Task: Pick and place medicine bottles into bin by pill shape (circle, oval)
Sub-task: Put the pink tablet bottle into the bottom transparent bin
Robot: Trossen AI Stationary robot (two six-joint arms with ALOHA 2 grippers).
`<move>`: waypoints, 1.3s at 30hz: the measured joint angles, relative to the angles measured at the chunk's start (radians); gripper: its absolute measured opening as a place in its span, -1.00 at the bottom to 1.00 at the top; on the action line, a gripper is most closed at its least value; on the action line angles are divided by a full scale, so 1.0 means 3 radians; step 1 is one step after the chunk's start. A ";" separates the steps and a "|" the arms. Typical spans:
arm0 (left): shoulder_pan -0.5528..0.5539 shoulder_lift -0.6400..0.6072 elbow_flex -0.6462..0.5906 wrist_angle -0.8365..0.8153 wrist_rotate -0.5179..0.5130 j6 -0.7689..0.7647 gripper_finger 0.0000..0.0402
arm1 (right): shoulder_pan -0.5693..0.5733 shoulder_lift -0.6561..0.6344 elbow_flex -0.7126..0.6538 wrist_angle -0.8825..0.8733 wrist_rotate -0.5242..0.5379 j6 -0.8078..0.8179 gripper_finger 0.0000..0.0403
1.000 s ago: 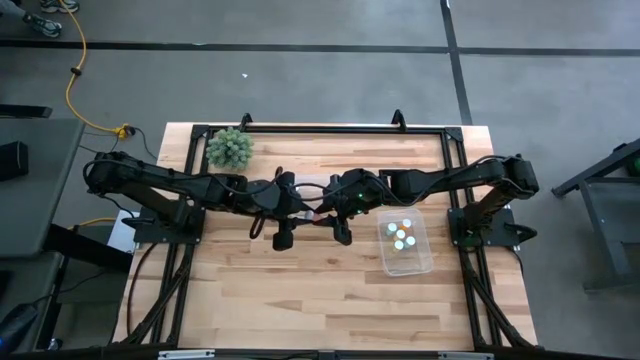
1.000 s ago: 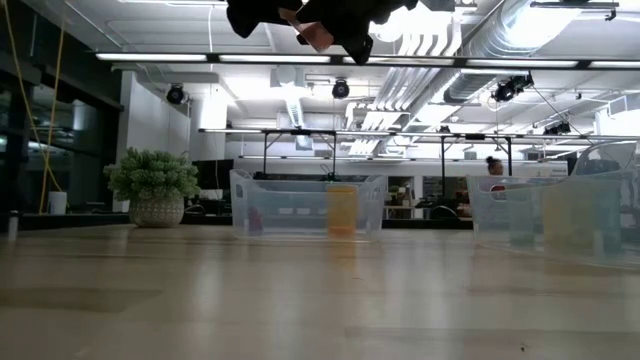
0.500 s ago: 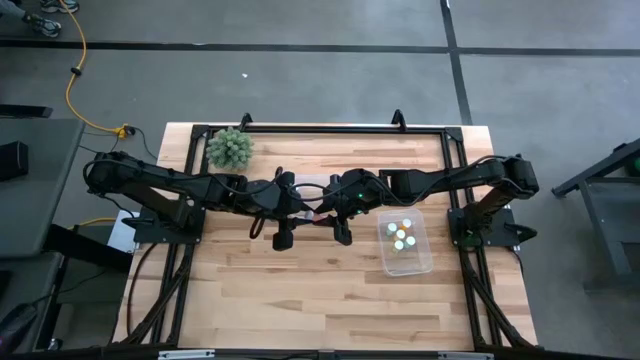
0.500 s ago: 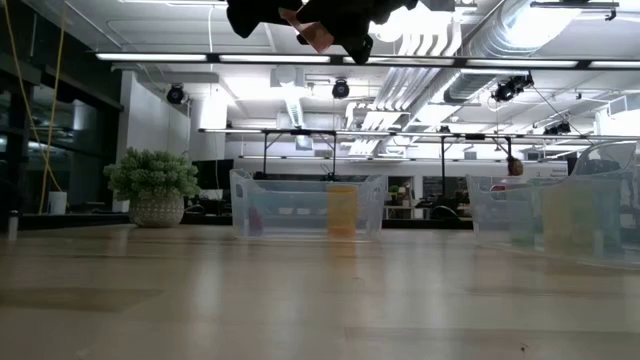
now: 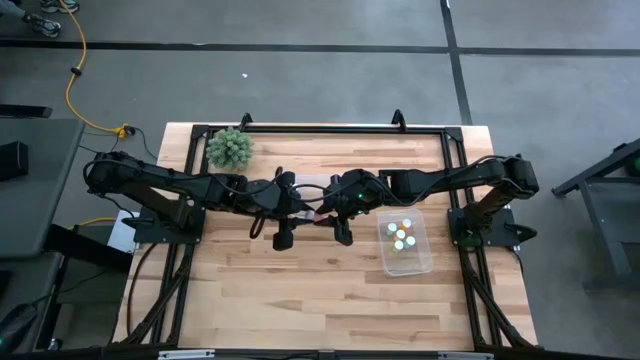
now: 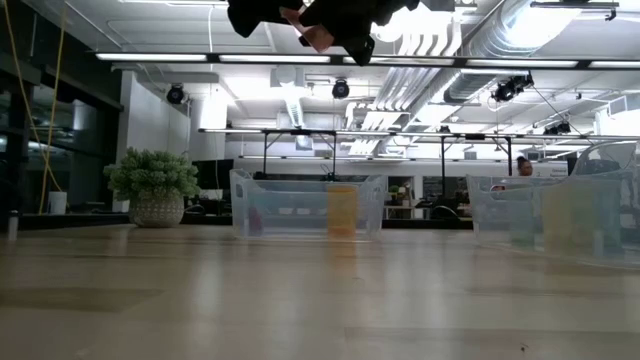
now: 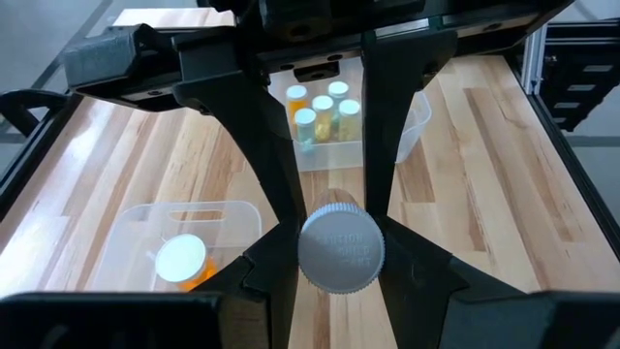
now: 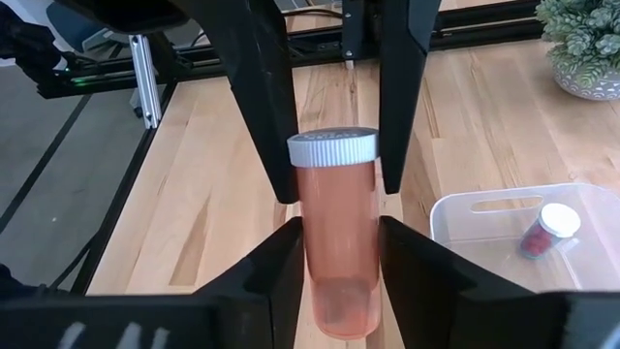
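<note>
Orange plastic with a white cap is the thing both arms are busy with: 1 medicine bottle [image 8: 335, 242] is held up in the air over the middle of the table [image 5: 300, 290], shared between the 2 grippers.

Going left to right in the high view, a green plant [image 5: 230, 148] sits at the far left corner, well clear of the work. The left gripper [image 5: 284, 236] comes next; its wrist view shows its 2 fingers pinching the bottle at the cap [image 7: 340, 248], seen end-on. Just beside it, the right gripper [image 5: 343, 232] pinches the bottle's orange body low down, cap pointing away from it. Under the arms sits a clear bin holding 1 orange bottle [image 7: 181, 260] and 1 red one, mostly hidden from above. Further right stands a second clear bin [image 5: 428, 258] with 5 bottles [image 5: 401, 234] upright in it, orange and green.

This looks like a handover or an inspection of the pills, with the bottle not yet sorted.

Risks from here: with both grippers clamped, any uneven motion could twist the cap or wrench the bottle out of a grip. If 1 releases before the other is secure, the bottle would fall and could roll on the wood. Pill shape cannot be read from these views, so the wrong bin is possible.
</note>
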 joint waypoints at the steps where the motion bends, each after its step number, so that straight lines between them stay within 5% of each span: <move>1: 0.0000 0.0000 0.0000 0.0000 -0.0003 0.0000 -0.44 | 0.0000 0.0000 0.0000 0.0000 0.0000 -0.0001 -0.40; 16: 0.0000 0.0000 0.0000 0.0006 -0.0004 0.0000 -0.42 | 0.0000 0.0000 0.0000 0.0004 -0.0001 -0.0008 -0.50; 28: 0.0000 -0.0005 0.0000 0.0035 0.0044 0.0000 -0.09 | -0.0001 0.0000 -0.0001 0.0005 0.0010 -0.0006 -0.49; 39: -0.0003 -0.0556 0.0000 -0.0330 -0.0008 -0.0039 -0.06 | -0.0004 -0.0053 -0.0005 0.0056 0.0016 -0.0094 -0.49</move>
